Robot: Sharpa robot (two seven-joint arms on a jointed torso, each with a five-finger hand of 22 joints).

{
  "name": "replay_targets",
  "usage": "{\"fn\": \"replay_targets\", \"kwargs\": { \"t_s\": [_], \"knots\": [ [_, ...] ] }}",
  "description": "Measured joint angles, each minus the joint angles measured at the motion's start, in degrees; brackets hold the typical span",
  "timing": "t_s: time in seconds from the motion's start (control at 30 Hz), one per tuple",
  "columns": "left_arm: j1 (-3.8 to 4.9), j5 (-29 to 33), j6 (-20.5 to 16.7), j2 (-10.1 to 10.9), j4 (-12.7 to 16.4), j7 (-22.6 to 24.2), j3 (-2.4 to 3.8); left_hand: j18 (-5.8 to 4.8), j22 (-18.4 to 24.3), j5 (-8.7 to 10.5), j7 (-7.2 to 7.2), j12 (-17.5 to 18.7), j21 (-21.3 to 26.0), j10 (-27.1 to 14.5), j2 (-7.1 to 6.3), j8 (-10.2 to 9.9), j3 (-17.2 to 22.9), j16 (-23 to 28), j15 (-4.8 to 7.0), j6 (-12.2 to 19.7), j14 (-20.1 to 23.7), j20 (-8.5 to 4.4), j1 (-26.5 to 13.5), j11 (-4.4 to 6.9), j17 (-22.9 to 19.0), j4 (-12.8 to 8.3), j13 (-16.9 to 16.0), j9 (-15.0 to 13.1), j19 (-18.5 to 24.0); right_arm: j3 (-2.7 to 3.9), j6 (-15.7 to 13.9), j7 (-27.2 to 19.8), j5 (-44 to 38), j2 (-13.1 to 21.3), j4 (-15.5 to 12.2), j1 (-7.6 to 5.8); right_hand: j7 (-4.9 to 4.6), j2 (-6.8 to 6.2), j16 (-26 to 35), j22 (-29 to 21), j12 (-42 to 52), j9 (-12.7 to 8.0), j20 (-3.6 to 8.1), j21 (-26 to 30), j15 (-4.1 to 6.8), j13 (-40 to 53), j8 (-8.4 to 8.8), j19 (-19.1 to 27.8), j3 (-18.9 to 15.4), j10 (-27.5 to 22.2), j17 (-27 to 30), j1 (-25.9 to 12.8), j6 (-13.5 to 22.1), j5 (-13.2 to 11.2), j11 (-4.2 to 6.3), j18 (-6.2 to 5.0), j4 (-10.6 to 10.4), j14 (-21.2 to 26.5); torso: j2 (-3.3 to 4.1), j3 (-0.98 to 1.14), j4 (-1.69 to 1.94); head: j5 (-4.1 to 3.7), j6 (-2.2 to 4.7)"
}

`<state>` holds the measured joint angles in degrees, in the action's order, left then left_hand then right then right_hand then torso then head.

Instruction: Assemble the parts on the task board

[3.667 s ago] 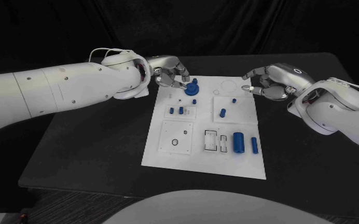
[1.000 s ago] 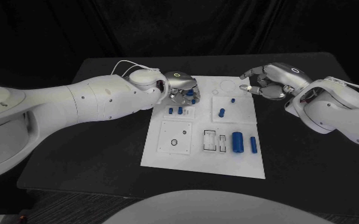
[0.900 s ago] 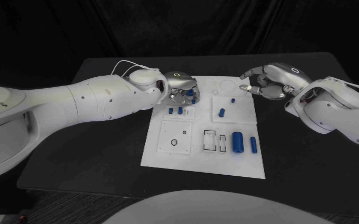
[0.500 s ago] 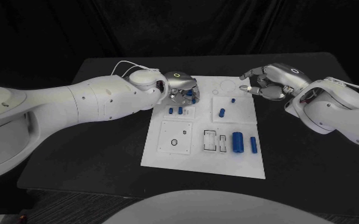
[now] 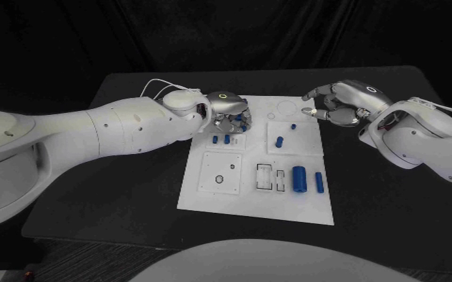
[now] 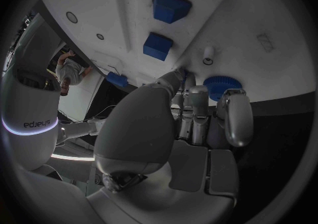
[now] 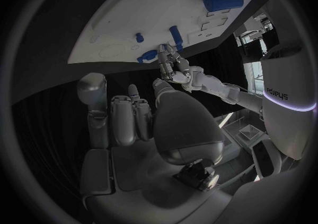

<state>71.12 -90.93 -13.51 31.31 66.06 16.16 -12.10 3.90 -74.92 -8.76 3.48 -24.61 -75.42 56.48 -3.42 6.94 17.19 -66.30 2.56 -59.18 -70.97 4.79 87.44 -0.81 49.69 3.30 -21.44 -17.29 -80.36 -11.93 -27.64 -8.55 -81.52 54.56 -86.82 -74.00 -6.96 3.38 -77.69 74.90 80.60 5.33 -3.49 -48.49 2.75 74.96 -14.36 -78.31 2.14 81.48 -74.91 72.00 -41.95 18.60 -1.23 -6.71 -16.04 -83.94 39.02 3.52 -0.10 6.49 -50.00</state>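
Note:
The white task board (image 5: 243, 198) lies mid-table. My left hand (image 5: 229, 111) is down over its far left corner, fingers closing on a small blue peg beside a blue round part (image 6: 222, 86). In the left wrist view the fingertips (image 6: 182, 72) are above the board (image 6: 258, 6) near the blue round part, with two blue blocks (image 6: 158, 45) farther off. My right hand (image 5: 339, 104) hovers at the board's far right edge with fingers curled in and nothing in them. The right wrist view shows the board (image 7: 126, 17) and the left hand (image 7: 172, 66) beyond it.
On the board lie two small blue blocks (image 5: 221, 140), a blue peg (image 5: 279, 141), a small blue stub (image 5: 294, 126), a thick blue cylinder (image 5: 300, 179) and a slim one (image 5: 320, 183). Black table (image 5: 123, 177) surrounds the board.
Since the earliest frame my left arm has swung in and its hand has come down over the blue round part. Over the last second both hands have stayed almost still.

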Motion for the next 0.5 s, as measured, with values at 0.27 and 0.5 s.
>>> {"fn": "replay_targets", "kwargs": {
  "t_s": [0.27,0.5],
  "knots": [
    [0.05,-0.1,-2.7,3.6,3.0,0.4,-0.07,0.00,0.0,-0.86,1.33,0.5,-1.0,1.0,0.07,0.5,0.2,-0.4,-0.12,-1.0,-1.3,-0.28,0.1,-0.42,0.2,-0.2,-0.2,-0.2,-0.8,0.00,0.0,0.0,0.0,0.5,-0.2,0.01,0.00,0.00,0.2,0.0,0.0,0.0,0.00,0.0,0.00,0.0,0.00,0.0,0.0,0.0,0.0,0.0,0.0,0.0,0.00,0.00,0.0,0.0,-0.01,0.01,0.03,-0.41,0.00],
    [3.23,-0.1,-4.6,7.3,7.5,0.5,-0.05,0.01,0.0,-0.86,1.23,2.7,-0.8,1.4,0.06,0.6,0.2,0.0,-0.12,-1.2,-1.3,-0.28,0.1,-0.50,-1.1,-0.2,1.3,-0.5,-0.8,0.01,0.2,0.1,0.0,0.7,-0.6,0.01,0.00,0.00,0.2,0.0,0.0,0.0,0.00,0.2,0.00,0.0,0.01,0.0,0.0,0.0,0.0,0.0,0.0,0.0,0.00,0.00,0.0,0.0,0.03,0.01,0.04,-0.12,0.00]
  ]
}}
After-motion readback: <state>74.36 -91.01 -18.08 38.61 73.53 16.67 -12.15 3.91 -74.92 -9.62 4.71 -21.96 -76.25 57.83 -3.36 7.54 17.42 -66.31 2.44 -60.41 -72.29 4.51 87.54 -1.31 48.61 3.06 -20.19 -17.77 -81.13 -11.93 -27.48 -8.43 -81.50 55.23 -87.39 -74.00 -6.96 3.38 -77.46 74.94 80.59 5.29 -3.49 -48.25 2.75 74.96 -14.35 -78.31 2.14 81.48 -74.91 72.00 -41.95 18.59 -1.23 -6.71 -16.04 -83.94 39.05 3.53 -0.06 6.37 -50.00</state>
